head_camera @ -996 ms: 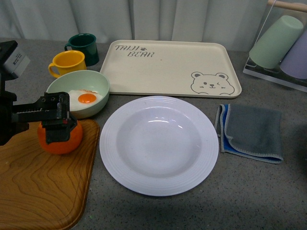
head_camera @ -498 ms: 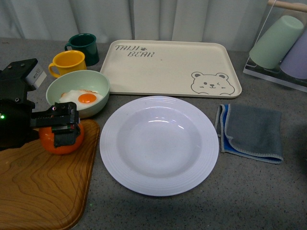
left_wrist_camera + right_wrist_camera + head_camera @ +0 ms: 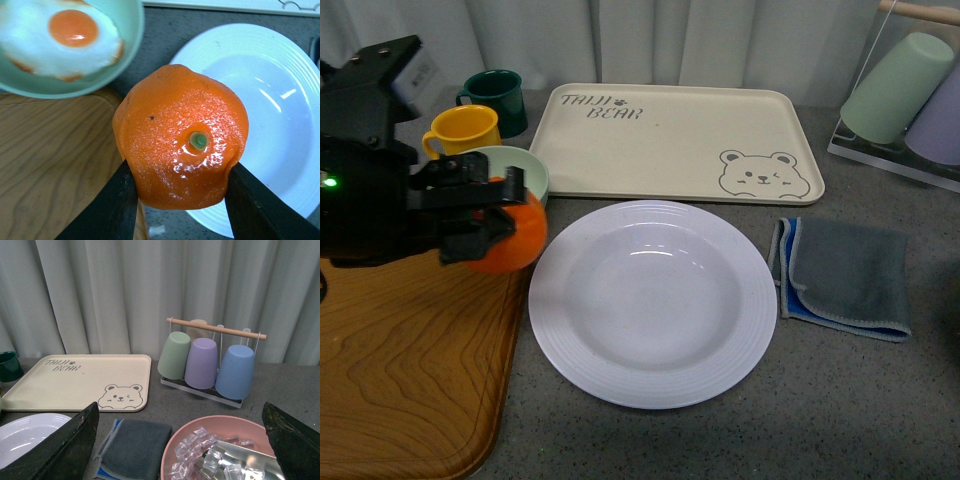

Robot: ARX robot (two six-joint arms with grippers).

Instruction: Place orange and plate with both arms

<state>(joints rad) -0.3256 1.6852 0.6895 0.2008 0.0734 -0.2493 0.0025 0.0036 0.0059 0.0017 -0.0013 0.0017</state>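
My left gripper [image 3: 480, 218] is shut on the orange [image 3: 512, 238], holding it in the air just left of the white plate's [image 3: 652, 300] rim. In the left wrist view the orange [image 3: 182, 135] sits stem up between the two black fingers [image 3: 115, 205], above the edge of the wooden board and the plate [image 3: 280, 125]. My right gripper [image 3: 180, 440] is open with nothing between its fingers; it hangs over a pink bowl of ice and only just shows in the front view. The plate [image 3: 30, 437] shows at the corner of the right wrist view.
A pale green bowl [image 3: 532, 168] with a fried egg stands behind the orange. A wooden board [image 3: 410, 370] lies at the left. Yellow mug [image 3: 460, 130], green mug [image 3: 498, 95], beige bear tray [image 3: 675, 140], grey cloth [image 3: 845, 275], cup rack [image 3: 905, 95], pink ice bowl [image 3: 220, 450].
The left gripper has lifted the orange off the wooden board and carried it up and to the right, toward the plate's left rim.
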